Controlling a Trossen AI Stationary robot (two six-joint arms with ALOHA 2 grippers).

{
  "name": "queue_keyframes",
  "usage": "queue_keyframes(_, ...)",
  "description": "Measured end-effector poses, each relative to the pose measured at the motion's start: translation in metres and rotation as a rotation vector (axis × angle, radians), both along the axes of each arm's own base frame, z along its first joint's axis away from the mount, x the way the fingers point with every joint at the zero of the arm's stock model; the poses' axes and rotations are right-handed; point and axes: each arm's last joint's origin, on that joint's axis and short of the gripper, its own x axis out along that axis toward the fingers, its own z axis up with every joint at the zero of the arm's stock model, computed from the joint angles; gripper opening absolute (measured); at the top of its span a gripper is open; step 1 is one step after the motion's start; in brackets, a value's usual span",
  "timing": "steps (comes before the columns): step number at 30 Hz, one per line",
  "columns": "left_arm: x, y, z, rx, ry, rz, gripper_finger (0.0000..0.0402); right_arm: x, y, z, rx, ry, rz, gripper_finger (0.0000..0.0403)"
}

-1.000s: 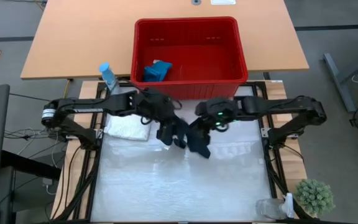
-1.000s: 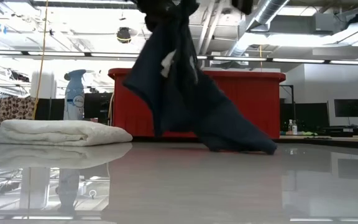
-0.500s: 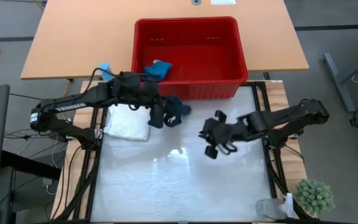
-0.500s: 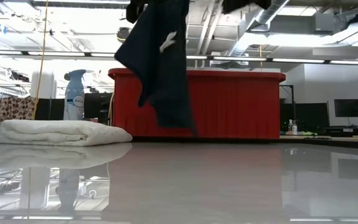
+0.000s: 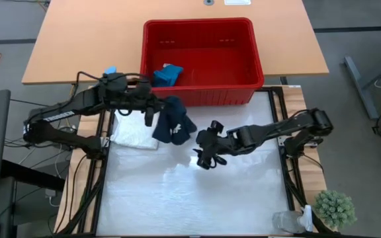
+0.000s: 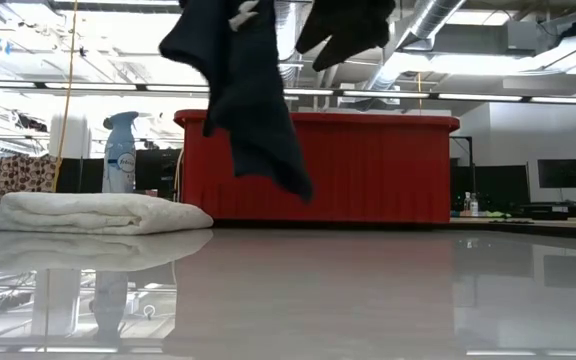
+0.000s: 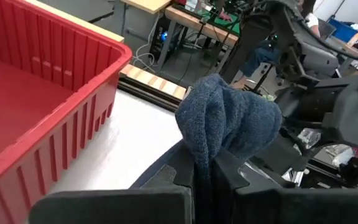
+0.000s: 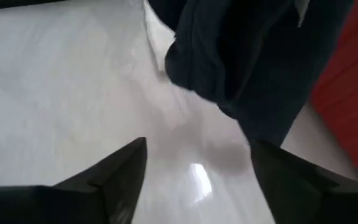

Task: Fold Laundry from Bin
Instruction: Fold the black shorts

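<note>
Dark cloth [image 5: 174, 123] pinched in the left gripper [image 5: 152, 114], fingers clamped on a bunched corner, rest dangling clear of the table [image 5: 197, 198] by the red bin [image 5: 200, 28]. Right gripper [image 5: 207, 151] spread wide, empty, just beside. Looks soft and light; likely best grabbed at the free bottom hem.

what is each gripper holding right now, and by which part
The left gripper pinches the dark navy cloth by a bunched upper fold, hanging clear of the table. The right gripper is open, holding nothing.

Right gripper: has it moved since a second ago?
Yes. The right gripper, jaws open and empty, has dropped away from the bin toward the table's middle, leaving the navy cloth with the left gripper.
</note>
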Motion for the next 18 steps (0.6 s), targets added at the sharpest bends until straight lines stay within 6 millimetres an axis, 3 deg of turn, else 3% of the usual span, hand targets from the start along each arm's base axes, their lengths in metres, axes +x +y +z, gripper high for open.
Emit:
queue_keyframes(6,-0.010,-0.002,0.005,-0.001,-0.016,0.010,0.0003,0.012,-0.020,0.009,-0.074,-0.090,0.018,0.0343)
queue_keyframes(18,-0.012,-0.003,0.007,0.004,-0.031,0.012,0.0007,0.023,-0.055,0.020,-0.057,-0.215,-0.017,0.0342)
